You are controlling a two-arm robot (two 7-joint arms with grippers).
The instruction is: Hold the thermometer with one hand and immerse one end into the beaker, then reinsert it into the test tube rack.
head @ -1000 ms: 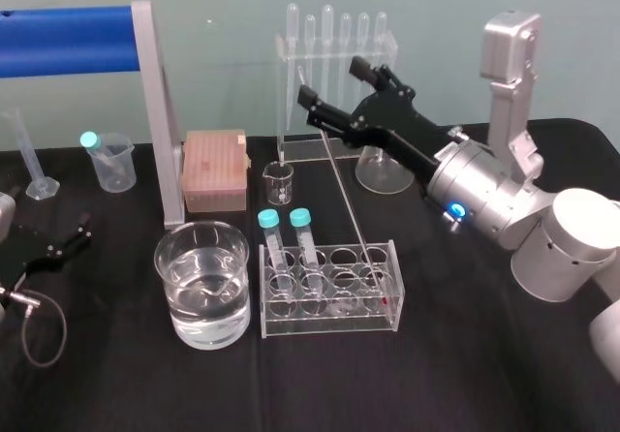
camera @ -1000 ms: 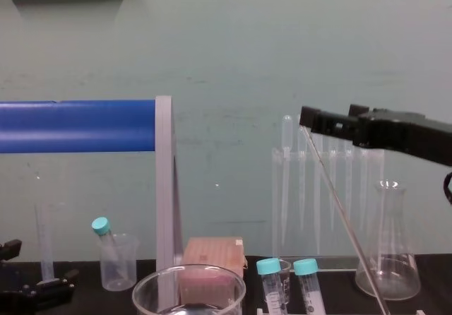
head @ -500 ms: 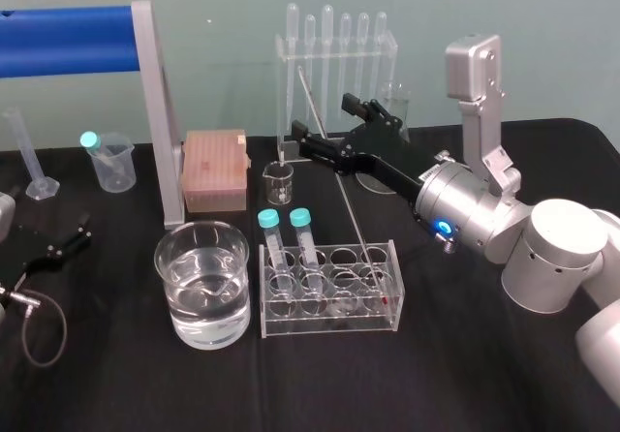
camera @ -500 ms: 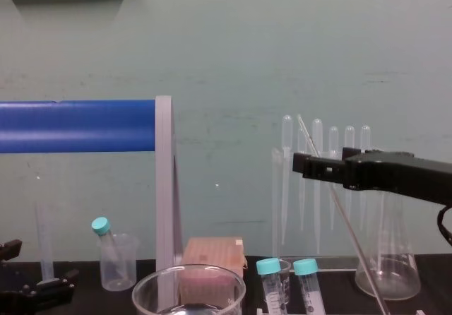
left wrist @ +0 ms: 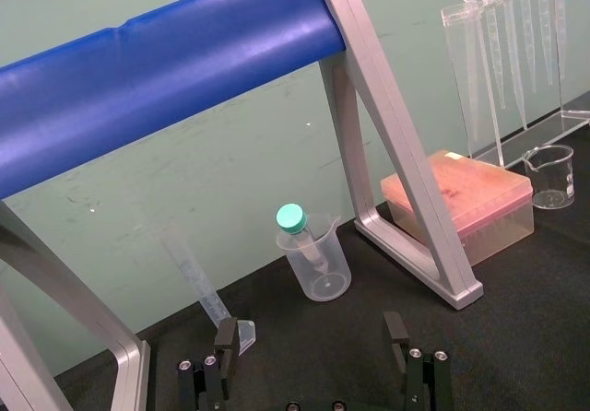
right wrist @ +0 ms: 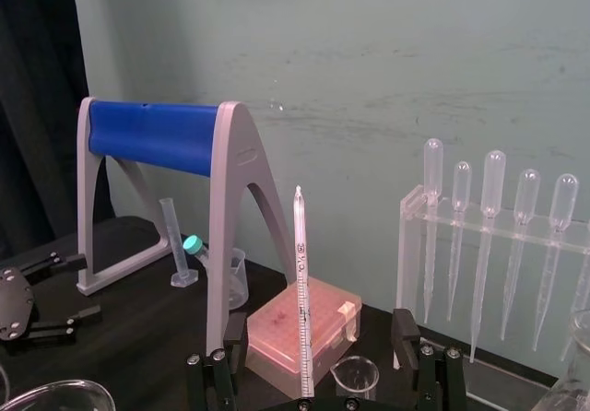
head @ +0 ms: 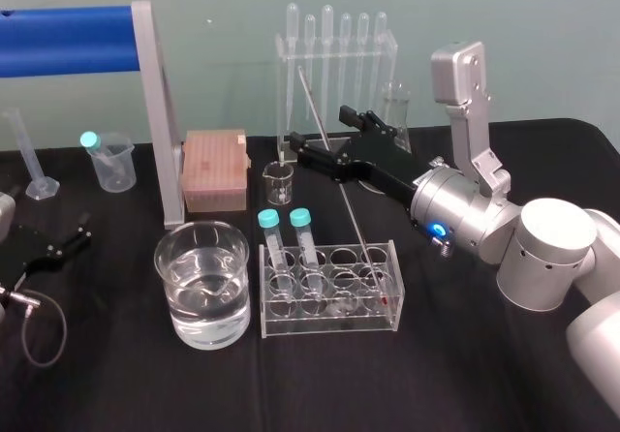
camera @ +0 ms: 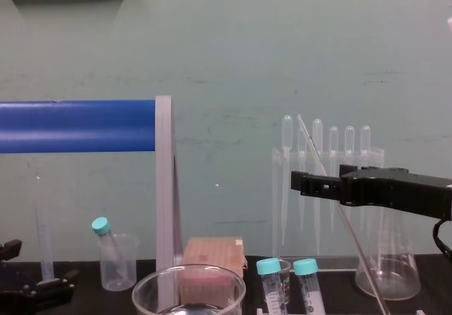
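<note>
The thermometer (head: 356, 227) is standing with its lower end in the tube rack (head: 329, 325), at the rack's 3 o'clock end. In the head view it is leaning up toward 11 o'clock. The right hand (head: 322, 130) is reaching in from 4 o'clock and is hovering above the rack, around the upper half of the glass rod. Its fingers are standing wide apart. In the right wrist view the thermometer is rising between them and is touching neither one. The beaker (head: 174, 292), with water inside, is sitting on the counter (head: 436, 374) just beside the rack, at its 9 o'clock. The left hand (head: 53, 248) is lying on the counter far out at 9 o'clock, its fingers also wide.
</note>
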